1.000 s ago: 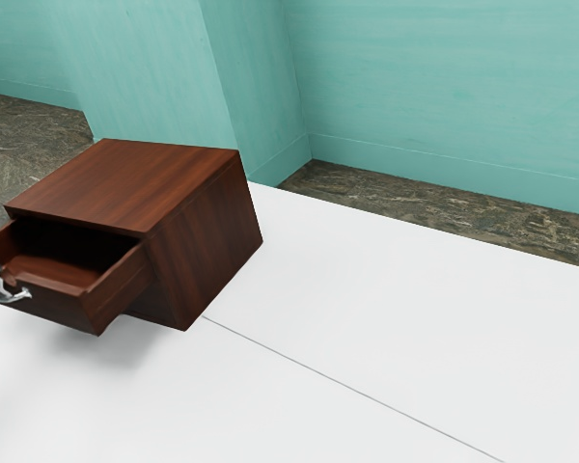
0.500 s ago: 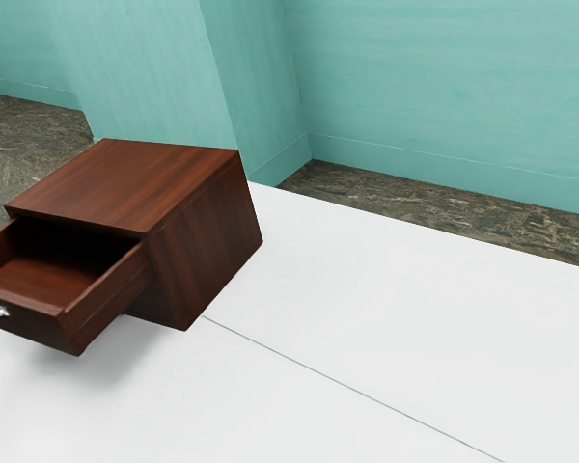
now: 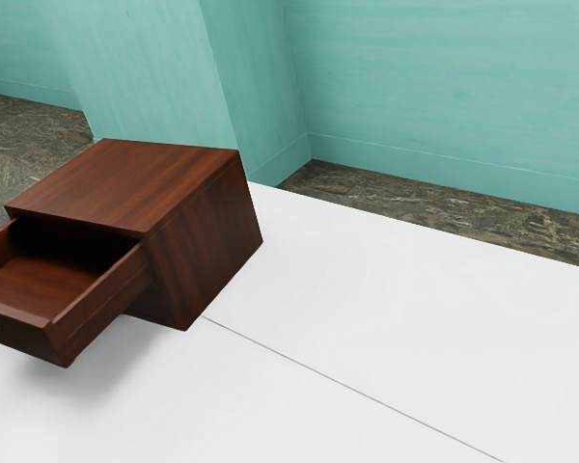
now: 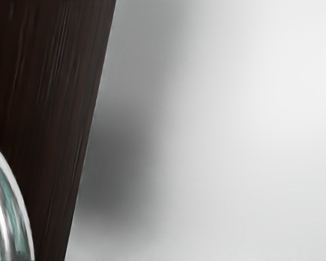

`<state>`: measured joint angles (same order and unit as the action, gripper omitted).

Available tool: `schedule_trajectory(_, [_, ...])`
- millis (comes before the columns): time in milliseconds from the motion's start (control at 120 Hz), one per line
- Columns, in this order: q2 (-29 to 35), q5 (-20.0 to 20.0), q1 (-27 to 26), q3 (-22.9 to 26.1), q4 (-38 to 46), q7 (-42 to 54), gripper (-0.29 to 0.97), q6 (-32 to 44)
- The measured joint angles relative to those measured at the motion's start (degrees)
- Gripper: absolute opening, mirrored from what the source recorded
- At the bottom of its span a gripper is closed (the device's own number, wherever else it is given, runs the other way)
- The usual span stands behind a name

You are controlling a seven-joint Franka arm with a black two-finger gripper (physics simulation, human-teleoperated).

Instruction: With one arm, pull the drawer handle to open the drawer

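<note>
White table [image 3: 396, 328], open wooden drawer [image 3: 41, 285]

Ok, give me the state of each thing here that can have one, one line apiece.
drawer: open, pulled well out of the cabinet, nothing visible inside.
handle: metal, mounted on the drawer front, at the exterior view's left edge.
cabinet: upright, resting on the white table.
</note>
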<state>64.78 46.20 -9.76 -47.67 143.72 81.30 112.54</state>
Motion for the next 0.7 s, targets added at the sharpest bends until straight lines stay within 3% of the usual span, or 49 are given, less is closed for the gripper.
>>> schedule_trajectory(242, [0.2,-0.7,0.3,0.9,0.2,0.1,0.55,0.2])
schedule_trajectory(542, [0.1,-1.8,-0.2,3.4,-0.1,0.1,0.63,0.6])
schedule_trajectory(700, [0.1,-5.4,0.8,9.5,-5.3,-1.3,0.65,-2.1])
